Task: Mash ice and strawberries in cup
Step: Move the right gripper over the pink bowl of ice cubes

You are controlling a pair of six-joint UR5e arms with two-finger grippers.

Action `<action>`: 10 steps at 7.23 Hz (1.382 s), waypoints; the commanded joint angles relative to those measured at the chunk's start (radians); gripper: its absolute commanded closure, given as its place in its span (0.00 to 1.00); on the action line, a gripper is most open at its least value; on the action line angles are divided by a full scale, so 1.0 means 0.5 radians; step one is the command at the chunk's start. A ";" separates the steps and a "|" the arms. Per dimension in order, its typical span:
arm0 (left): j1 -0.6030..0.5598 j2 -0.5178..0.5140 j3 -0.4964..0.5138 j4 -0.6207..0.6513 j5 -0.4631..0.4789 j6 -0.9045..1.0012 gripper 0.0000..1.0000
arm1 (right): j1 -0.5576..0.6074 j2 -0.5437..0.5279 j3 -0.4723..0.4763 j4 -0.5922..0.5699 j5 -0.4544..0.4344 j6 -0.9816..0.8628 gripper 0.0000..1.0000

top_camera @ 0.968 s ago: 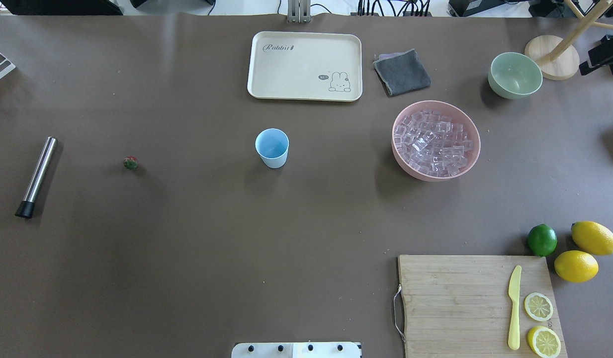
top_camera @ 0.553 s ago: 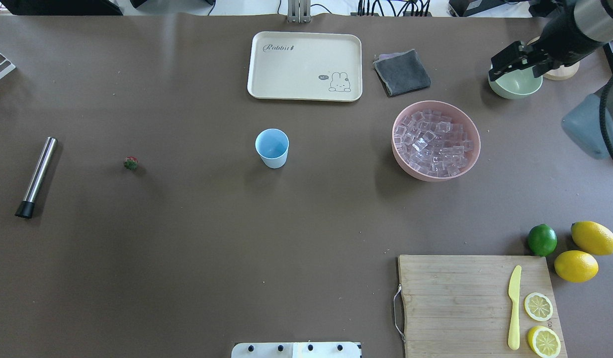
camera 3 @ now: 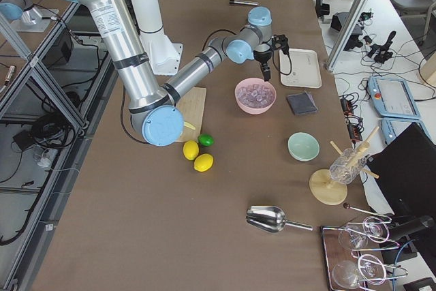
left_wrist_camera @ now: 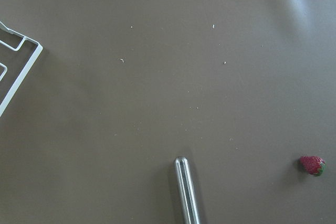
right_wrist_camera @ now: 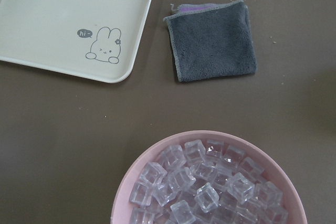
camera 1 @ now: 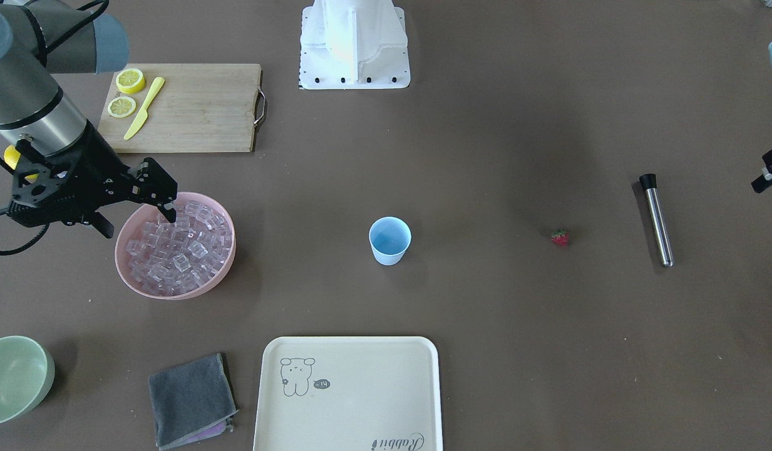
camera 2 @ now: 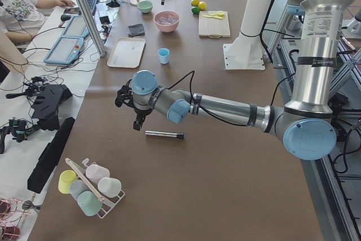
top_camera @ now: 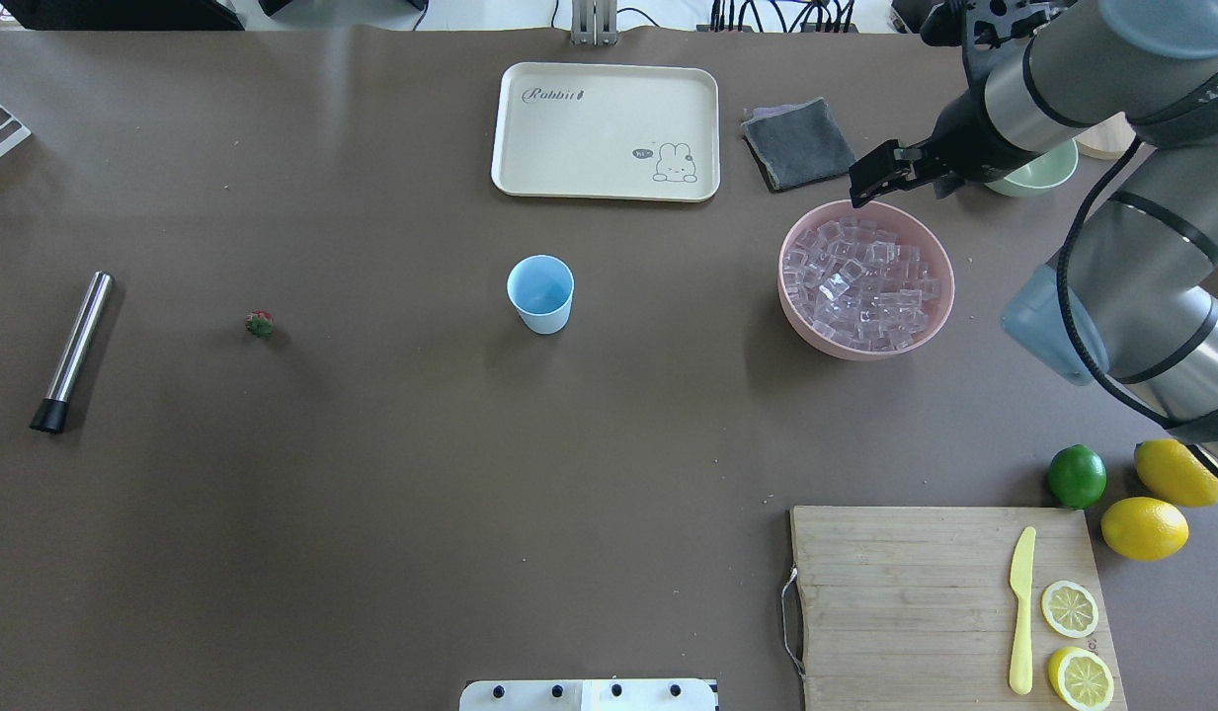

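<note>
The light-blue cup (top_camera: 540, 293) stands upright mid-table, also in the front view (camera 1: 390, 240). The tiny red strawberry (top_camera: 260, 324) lies on the table to its left and shows in the left wrist view (left_wrist_camera: 313, 165). Clear ice cubes (top_camera: 860, 284) fill a pink bowl (top_camera: 785, 286), whose far half shows in the right wrist view (right_wrist_camera: 205, 192). My right gripper (camera 1: 137, 220) hovers high over that bowl, open and empty. My left gripper (camera 2: 128, 114) hangs open and empty above the table's left end, near a steel muddler (top_camera: 72, 351).
A cream rabbit tray (top_camera: 605, 128) and a grey cloth (top_camera: 798, 143) lie at the far side. A pale green bowl (camera 1: 13, 379) stands beyond the pink one. A cutting board (top_camera: 905, 592) with knife and lemon slices, a lime (top_camera: 1077, 476) and lemons (top_camera: 1179, 472) sit near right.
My right arm has swung in from the right edge, past the green bowl, to above the pink bowl of ice. Nothing on the table has moved.
</note>
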 commanded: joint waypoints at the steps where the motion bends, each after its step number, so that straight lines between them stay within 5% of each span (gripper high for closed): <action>1: 0.001 -0.005 0.006 -0.030 0.000 0.001 0.03 | -0.138 0.024 -0.114 0.008 -0.199 0.026 0.01; 10: 0.013 -0.052 0.074 -0.045 0.000 0.025 0.03 | -0.261 0.027 -0.415 0.228 -0.283 0.026 0.21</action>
